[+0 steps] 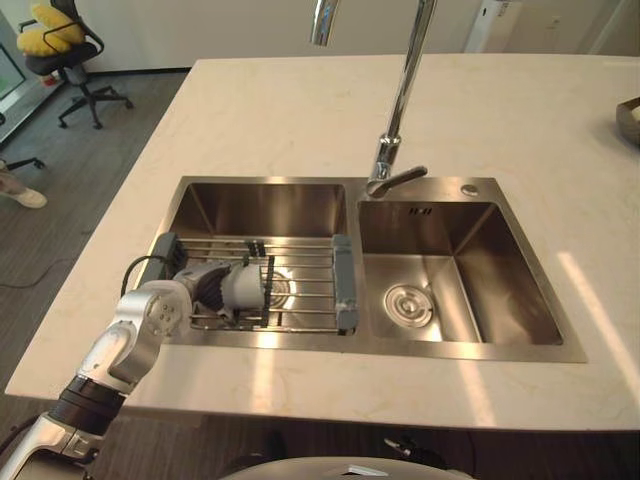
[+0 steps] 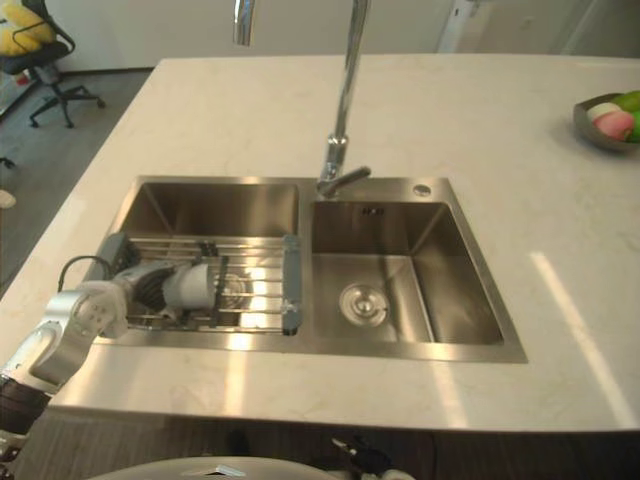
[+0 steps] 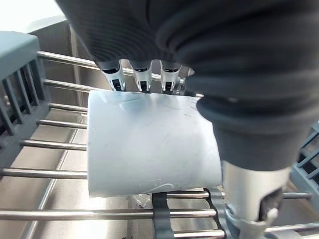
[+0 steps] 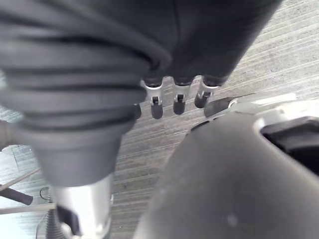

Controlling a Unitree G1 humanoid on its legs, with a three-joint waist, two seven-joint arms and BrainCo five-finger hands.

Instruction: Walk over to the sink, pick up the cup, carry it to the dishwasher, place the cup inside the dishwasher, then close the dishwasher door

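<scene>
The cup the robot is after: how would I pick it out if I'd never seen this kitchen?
Find the double stainless-steel sink set in the pale stone counter; its left basin holds a wire rack with grey ends. The pale grey cup lies on its side on that rack, the only object there, between the open fingers of the robot's left hand.

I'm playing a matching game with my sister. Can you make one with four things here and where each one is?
Things:
1 cup
2 tap
3 fruit bowl
4 office chair

Places:
A on the floor beyond the counter
B lying on the wire rack
C at the counter's far right edge
D at the sink's back rim

Pairs: 1-B, 2-D, 3-C, 4-A
</scene>
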